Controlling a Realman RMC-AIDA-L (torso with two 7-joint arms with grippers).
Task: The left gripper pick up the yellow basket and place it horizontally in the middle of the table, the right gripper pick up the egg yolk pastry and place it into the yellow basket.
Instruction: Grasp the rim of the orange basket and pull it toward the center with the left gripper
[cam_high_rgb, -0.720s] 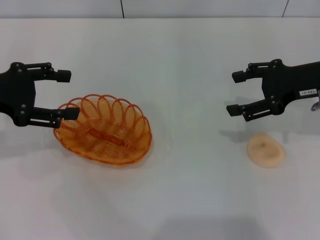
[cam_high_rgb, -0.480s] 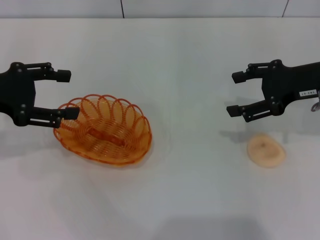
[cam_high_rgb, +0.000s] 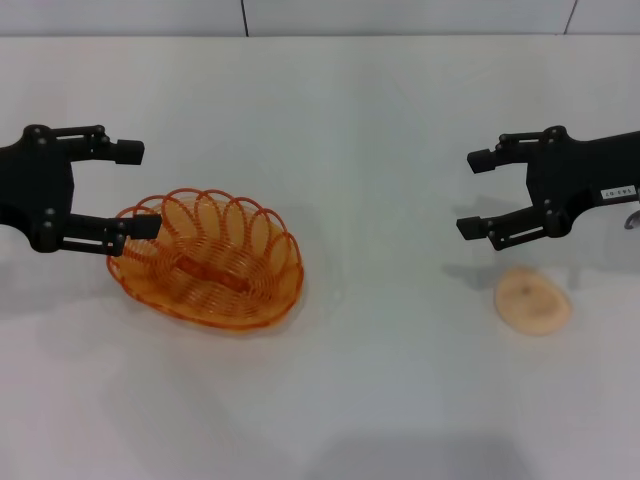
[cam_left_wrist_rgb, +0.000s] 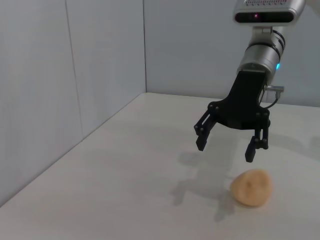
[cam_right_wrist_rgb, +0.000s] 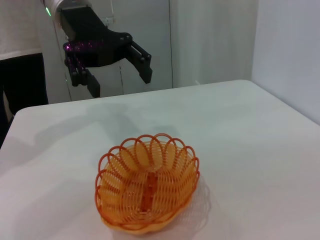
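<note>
Two black claws hover spread open: left gripper (cam_high_rgb: 138, 189) beside the oval orange-yellow wire basket (cam_high_rgb: 206, 258), which holds nothing; right gripper (cam_high_rgb: 476, 193) above the small beige pastry (cam_high_rgb: 533, 301). Both arms run off frame.

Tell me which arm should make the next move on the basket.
Left. The left gripper hangs open right at the yellow basket rim, while the right gripper, also open, is far off above the egg yolk pastry.
</note>
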